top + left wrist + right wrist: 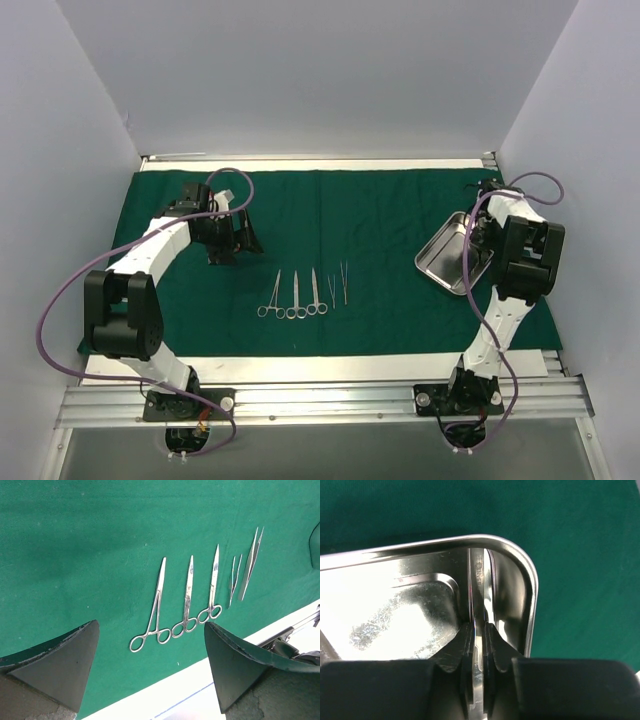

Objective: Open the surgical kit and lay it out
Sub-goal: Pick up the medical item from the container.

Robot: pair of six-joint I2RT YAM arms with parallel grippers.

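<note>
- The dark green drape [380, 210] lies spread flat, its long axis running left to right in front of both arms.
- Three ring-handled instruments [296, 295] lie side by side on the middle of the drape. Their long axes run near to far, with the rings toward the arm bases and the tips toward the far edge. The left one leans its tip slightly to the right. In the left wrist view the neighbouring rings look to be touching.
- Two tweezers [338, 286] lie just to the right of them, roughly parallel. Their joined ends are nearer the arms and their split tips point away. The right one is longer and sits a little farther back.
- One steel tray [440, 262] rests on the right part of the drape, turned at a slant to the drape's edges.
- The right gripper [478, 630] is over the tray's corner, clamped on one thin steel instrument [479, 582]. It stands on edge inside the tray, close beside the side wall, and points straight away from the fingers. Its kind cannot be told.
- The left gripper [228, 243] hangs over the drape's left part, left of the row. Its fingers [65, 662] are spread wide and grasp nothing.
</note>
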